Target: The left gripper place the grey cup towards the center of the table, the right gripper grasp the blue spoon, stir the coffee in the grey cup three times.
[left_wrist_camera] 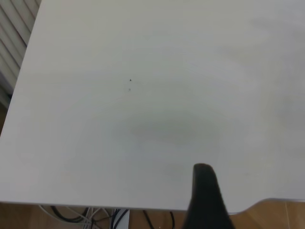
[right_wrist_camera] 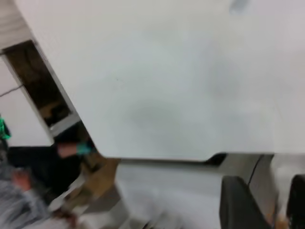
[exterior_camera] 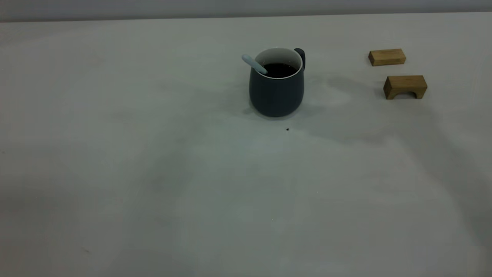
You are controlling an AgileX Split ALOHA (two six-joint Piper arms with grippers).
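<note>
With the blue spoon (exterior_camera: 253, 64) already leaning in the grey cup (exterior_camera: 276, 90) mid-table (exterior_camera: 192, 173), we pull the right gripper (right_wrist_camera: 264, 205), fingers apart, away quickly; we cannot tell the left gripper's state.

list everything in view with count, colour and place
cup: one, dark grey with white inside, upright near the table's centre, handle on its far right
coffee: near-black, inside the cup
spoon: one, pale blue handle, standing in the cup, leaning over its left rim
wooden blocks: two, tan, far right; a flat one behind an arched one
speck: one, dark, just in front of the cup
table: one, off-white
left claw: dark finger, over bare table near its edge
right claw: two dark fingers apart, beyond the table edge
</note>
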